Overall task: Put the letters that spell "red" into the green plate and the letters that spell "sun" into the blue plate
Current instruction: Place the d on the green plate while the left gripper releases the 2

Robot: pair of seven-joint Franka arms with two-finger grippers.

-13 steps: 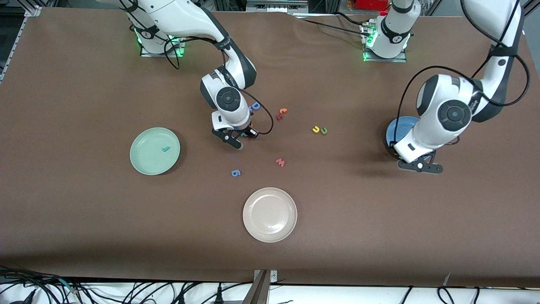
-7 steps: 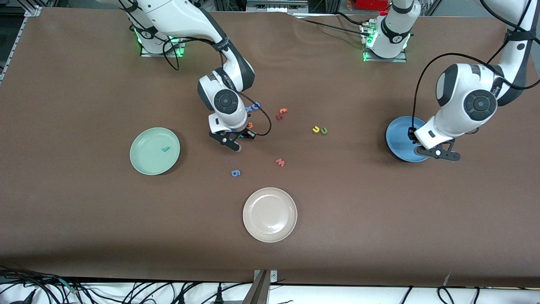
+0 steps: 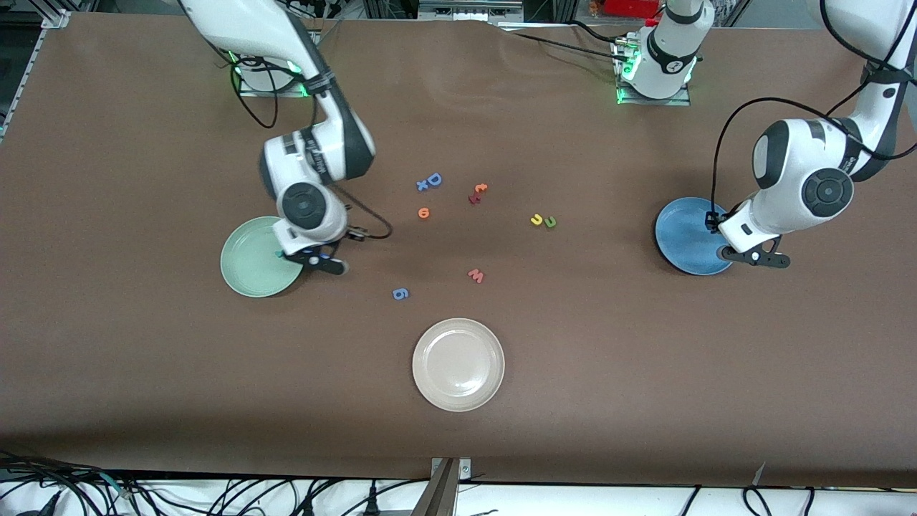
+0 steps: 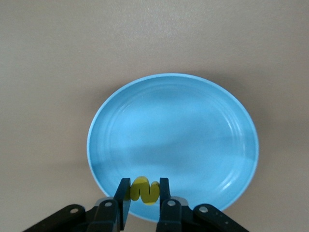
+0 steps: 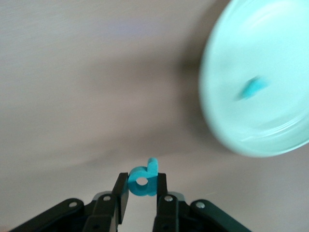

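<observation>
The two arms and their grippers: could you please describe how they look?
Both arms are glossy white with dark grey joints and round dark caps; black cables loop along each. The bases glow green. The left gripper and right gripper have black fingers on black bodies with small pale screw heads.

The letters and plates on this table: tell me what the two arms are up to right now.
The right gripper is shut on the teal "d", up in the air beside the green plate, where the teal "r" already lies. The left gripper is shut on the yellow "s" over the edge of the blue plate, which looks empty. The orange "e", the yellow arch letter and the dark green arch letter are on the table.
</observation>
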